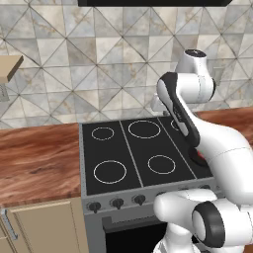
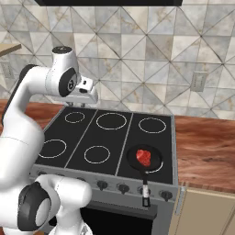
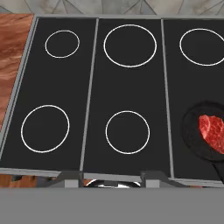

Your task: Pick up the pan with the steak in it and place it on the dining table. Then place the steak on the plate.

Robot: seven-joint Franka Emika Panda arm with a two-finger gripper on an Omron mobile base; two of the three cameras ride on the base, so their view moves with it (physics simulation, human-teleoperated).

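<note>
steak (image 2: 144,157) in pan (image 2: 145,161) | front-right burner | stove (image 2: 110,137)

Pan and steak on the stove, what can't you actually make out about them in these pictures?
- Left base view: the arm covers nearly all of the pan; only a dark and red sliver shows.
- Hand view: the right edge cuts off part of the pan and steak; the handle runs out at the lower right corner.
- Right base view: the steak is too small to show its marbling.

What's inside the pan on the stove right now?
The steak lies alone in the pan, on the front right burner. The pan floor beneath the steak is covered.
</note>
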